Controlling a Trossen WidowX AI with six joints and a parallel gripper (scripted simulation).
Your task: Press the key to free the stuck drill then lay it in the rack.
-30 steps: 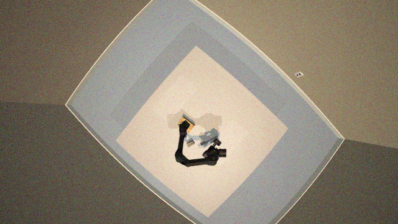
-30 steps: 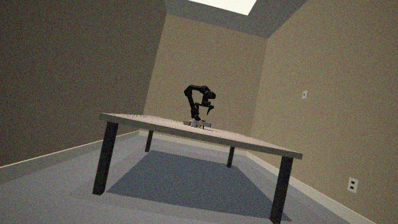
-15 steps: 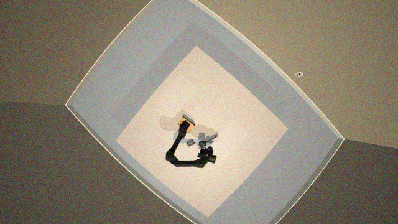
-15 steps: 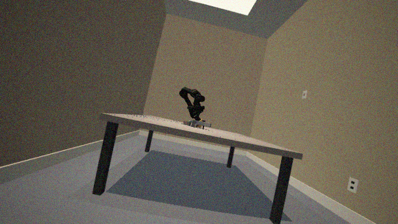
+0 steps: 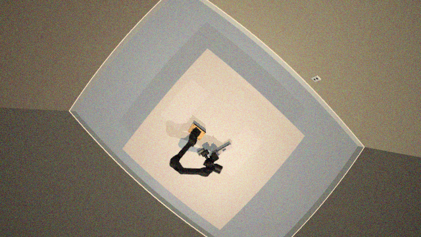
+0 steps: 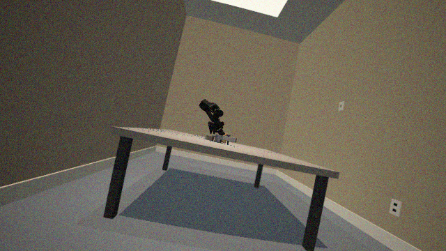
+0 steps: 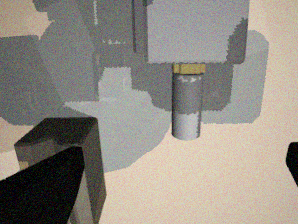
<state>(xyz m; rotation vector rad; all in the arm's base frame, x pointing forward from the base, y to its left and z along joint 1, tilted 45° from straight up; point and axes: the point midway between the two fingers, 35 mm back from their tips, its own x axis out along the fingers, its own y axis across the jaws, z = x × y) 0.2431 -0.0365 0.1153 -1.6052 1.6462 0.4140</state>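
The drill is seen in the wrist view as a grey cylinder (image 7: pixel 186 112) with a brass collar (image 7: pixel 189 68), sticking out of a pale grey housing (image 7: pixel 197 30). The housing shows as a long bar in the top view (image 5: pixel 223 146) and the exterior view (image 6: pixel 230 139). My gripper (image 7: pixel 188 155) (image 5: pixel 209 153) is open and empty, low beside the housing, its fingers wide apart on either side of the cylinder's line. The key is not visible in the wrist view. A small block (image 5: pixel 200 151) beside the gripper may be the rack; its details are too small to tell.
The arm's orange base plate (image 5: pixel 201 134) stands behind the housing on the pale table (image 5: pixel 250 141) (image 6: pixel 279 157). The arm bends over the table at the left in the top view. Shadows of the arm and gripper fall around the housing.
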